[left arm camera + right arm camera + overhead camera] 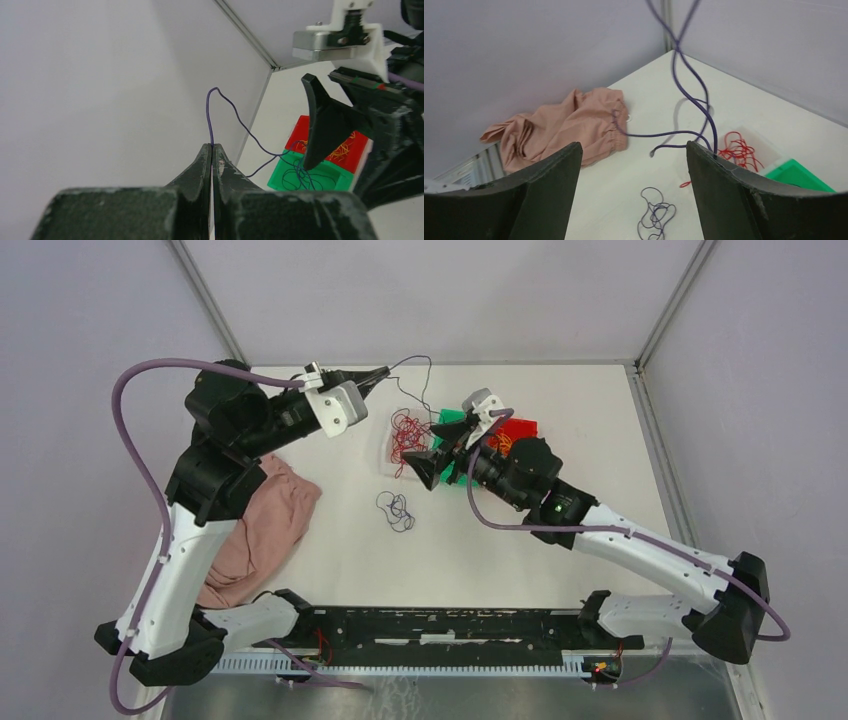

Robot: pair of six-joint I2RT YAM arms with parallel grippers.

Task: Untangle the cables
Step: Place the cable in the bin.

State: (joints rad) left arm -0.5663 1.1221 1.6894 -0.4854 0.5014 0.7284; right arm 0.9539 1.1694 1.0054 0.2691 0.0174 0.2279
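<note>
Top external view, left to right: a soft pink cloth (268,525) lies crumpled at the table's (620,440) 9 o'clock edge. Above it the left gripper (378,374) is pressed together on one dark blue wire (677,50). The left wrist view shows the thin strand rising from the sealed tips, arching over, then dropping toward 4 o'clock into the green tray (450,418).

Red cables (405,435) sit in a springy heap at the centre. A loose dark coil (395,510) lies flat at their 6 o'clock, apart from them.

The right gripper (435,452) is spread wide and holds nothing. It hovers just beside the red heap, at its 3 o'clock. In its wrist view the lifted strand hangs between the black fingers (724,190), close to the right one; I cannot tell whether it touches.

At the far right, a red tray (520,427) adjoins the green one and holds curly orange cables (342,150).

My judgement: the strand's long axis runs from the left gripper down toward 4 o'clock. Its tangled lower end is nearer the right arm, so that arm is better placed to pin or pinch it. The wire is hair-thin and slippery-looking, so a grip could miss.
</note>
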